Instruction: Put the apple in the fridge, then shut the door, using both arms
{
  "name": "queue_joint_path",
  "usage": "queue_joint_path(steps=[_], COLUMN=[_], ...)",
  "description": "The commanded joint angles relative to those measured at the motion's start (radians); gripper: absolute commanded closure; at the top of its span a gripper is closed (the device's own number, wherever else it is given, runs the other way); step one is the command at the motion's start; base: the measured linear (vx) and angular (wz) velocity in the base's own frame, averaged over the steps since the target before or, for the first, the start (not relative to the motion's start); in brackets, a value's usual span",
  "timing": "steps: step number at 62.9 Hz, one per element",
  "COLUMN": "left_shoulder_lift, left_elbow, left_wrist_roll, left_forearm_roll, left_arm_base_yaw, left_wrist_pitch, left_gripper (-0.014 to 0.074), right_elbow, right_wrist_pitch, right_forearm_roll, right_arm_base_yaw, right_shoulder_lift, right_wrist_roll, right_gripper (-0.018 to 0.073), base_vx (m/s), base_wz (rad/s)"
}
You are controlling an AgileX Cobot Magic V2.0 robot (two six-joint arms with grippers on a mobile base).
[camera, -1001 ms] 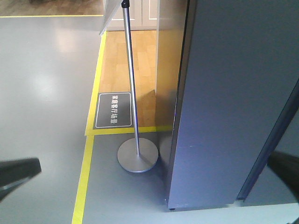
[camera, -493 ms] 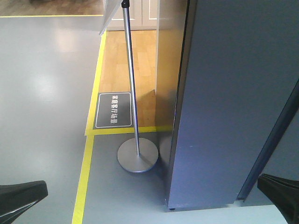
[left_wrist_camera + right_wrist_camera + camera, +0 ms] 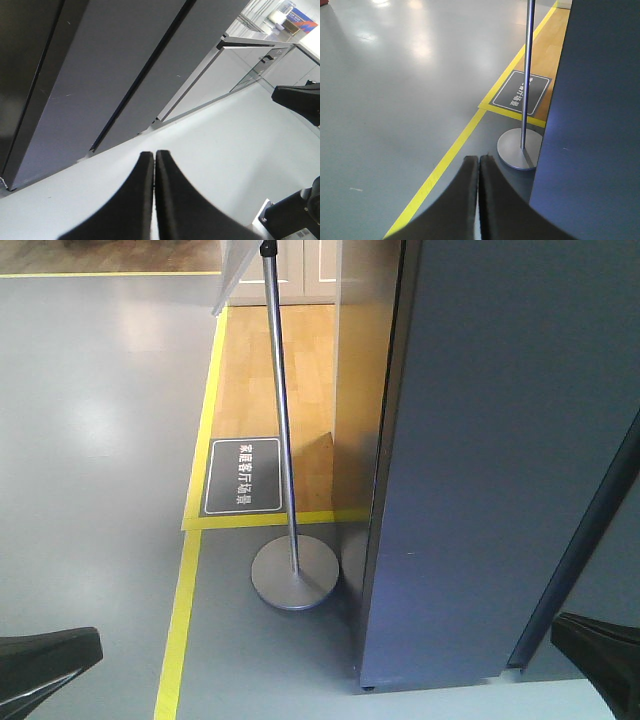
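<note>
The fridge [image 3: 500,440] is a tall dark grey-blue cabinet filling the right of the front view. Its smooth door [image 3: 115,65] panels are parted only by thin dark seams, and none of the inside shows. The apple is out of view in every frame. My left gripper [image 3: 154,152] is shut with nothing between its fingers, low in front of the fridge's foot; it also shows as a black piece [image 3: 60,655] at the bottom left. My right gripper [image 3: 479,157] is shut and empty above the grey floor beside the fridge's side [image 3: 590,125], and shows at the bottom right [image 3: 595,645].
A metal stanchion pole with a round base [image 3: 294,575] stands just left of the fridge. Yellow floor tape [image 3: 180,620] and a black floor sign [image 3: 243,476] lie beyond it. A grey counter with drawers [image 3: 260,60] stands past the fridge.
Both grippers dropped lower in the front view between one second and half a second ago, then stayed still. Nothing else has moved.
</note>
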Motion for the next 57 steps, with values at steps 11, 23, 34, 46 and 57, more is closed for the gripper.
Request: queue_joint_path(steps=[11,23,34,46,57], left_shoulder_lift=[0.002,0.003,0.003,0.003,0.003], left_elbow=[-0.020,-0.020,-0.020,-0.020,-0.020], left_wrist_roll=[0.335,0.459,0.459,0.424,0.414], left_forearm_roll=[0.003,-0.012,-0.098,-0.270,-0.314], left_arm_base_yaw=[-0.002,-0.008,-0.173,-0.354,-0.355], left_wrist_pitch=[0.134,0.321,0.603,0.795,0.806], left_gripper=[0.0604,0.0604,0.0604,0.0604,0.0604], right_elbow=[-0.026,-0.026,-0.026,-0.026,-0.026], right_wrist_pitch=[-0.032,-0.032,-0.032,-0.032,-0.032], right_forearm_roll=[0.032,0.032,0.032,0.031,0.032], right_arm_base_yaw=[-0.001,-0.001,-0.001,-0.001,-0.001], right_shoulder_lift=[0.005,0.005,0.005,0.005,0.005], right_wrist_roll=[-0.003,-0.003,-0.003,-0.003,-0.003], right_gripper=[0.0564,0.0563,0.0563,0.0563,0.0563], base_vx=[0.00,0.00,0.00,0.00,0.00], base_wz=[0.00,0.00,0.00,0.00,0.00])
